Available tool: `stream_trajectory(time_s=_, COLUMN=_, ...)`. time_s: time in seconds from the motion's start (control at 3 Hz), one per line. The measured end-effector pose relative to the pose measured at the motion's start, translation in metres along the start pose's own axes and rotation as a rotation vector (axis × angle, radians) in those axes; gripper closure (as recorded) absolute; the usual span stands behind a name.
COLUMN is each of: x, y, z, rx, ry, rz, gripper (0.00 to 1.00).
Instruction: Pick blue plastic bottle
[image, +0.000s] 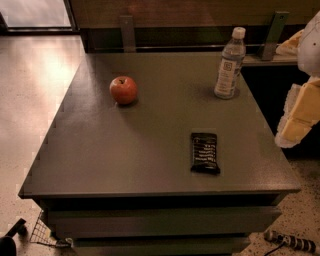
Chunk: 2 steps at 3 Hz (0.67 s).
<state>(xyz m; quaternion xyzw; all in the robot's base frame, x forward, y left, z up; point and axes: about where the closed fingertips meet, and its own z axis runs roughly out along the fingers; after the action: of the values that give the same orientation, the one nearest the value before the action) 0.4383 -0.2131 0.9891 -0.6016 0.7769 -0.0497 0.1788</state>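
Note:
The blue plastic bottle (230, 64) stands upright at the far right of the grey table (150, 145). It is clear and ribbed, with a white cap and a pale label bearing a square mark. My gripper (298, 120) shows as a white and yellow shape at the right edge of the view, off the table's right side. It is to the right of the bottle, nearer the camera, and well apart from it. It holds nothing that I can see.
A red apple (123, 90) sits at the far left of the table. A black snack bar (205, 152) lies near the front right. A wall with metal brackets runs behind the table. Floor lies to the left.

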Motion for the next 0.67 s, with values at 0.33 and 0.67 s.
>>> stream_trajectory(time_s=0.33, x=0.001, y=-0.003, z=0.001, rx=0.008, ry=-0.007, rz=0.005, gripper=0.00)
stream_trajectory(time_s=0.67, x=0.003, y=-0.014, z=0.003, rx=0.037, ry=-0.032, rz=0.023, gripper=0.00)
